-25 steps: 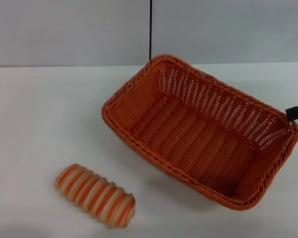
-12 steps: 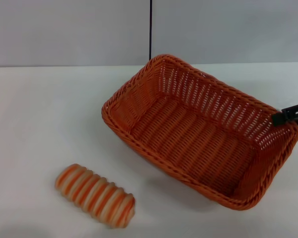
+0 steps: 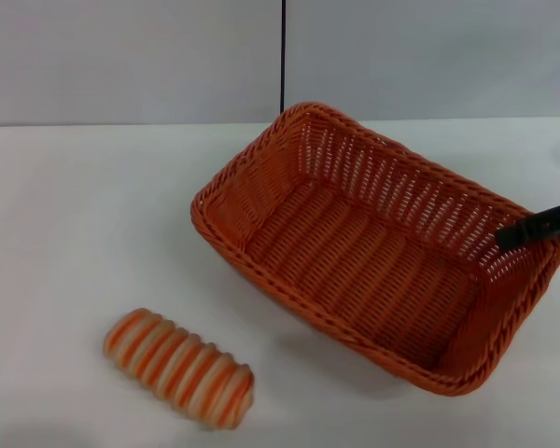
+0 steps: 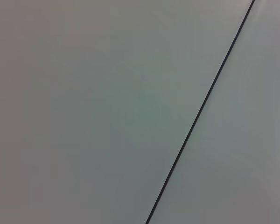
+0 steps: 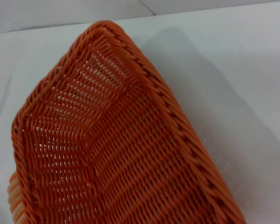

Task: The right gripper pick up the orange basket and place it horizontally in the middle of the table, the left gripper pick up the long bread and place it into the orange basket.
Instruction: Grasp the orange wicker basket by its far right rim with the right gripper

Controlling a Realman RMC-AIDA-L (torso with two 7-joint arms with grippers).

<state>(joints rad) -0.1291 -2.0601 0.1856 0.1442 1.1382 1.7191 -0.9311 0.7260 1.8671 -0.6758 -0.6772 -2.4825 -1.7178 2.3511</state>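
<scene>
Right gripper (image 3: pixel 539 225): has slid left over the orange basket (image 3: pixel 373 247) right rim; grip state unclear.
Meaning: basket grasp imminent.
Long bread (image 3: pixel 179 368): untouched on desk (image 3: pixel 75 233).

Light: even and soft, you get no hard glare on the table (image 3: pixel 75 215).
Shadows: faint grey pools beside the orange basket (image 3: pixel 373 247) and the long bread (image 3: pixel 179 369).
Focus: your right wrist view blurs the basket's nearest weave.
Left wrist view: flat grey, crossed by a thin dark line.

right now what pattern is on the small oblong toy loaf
Orange and cream ridged stripes run across the small oblong toy loaf; the head view shows it best.
</scene>
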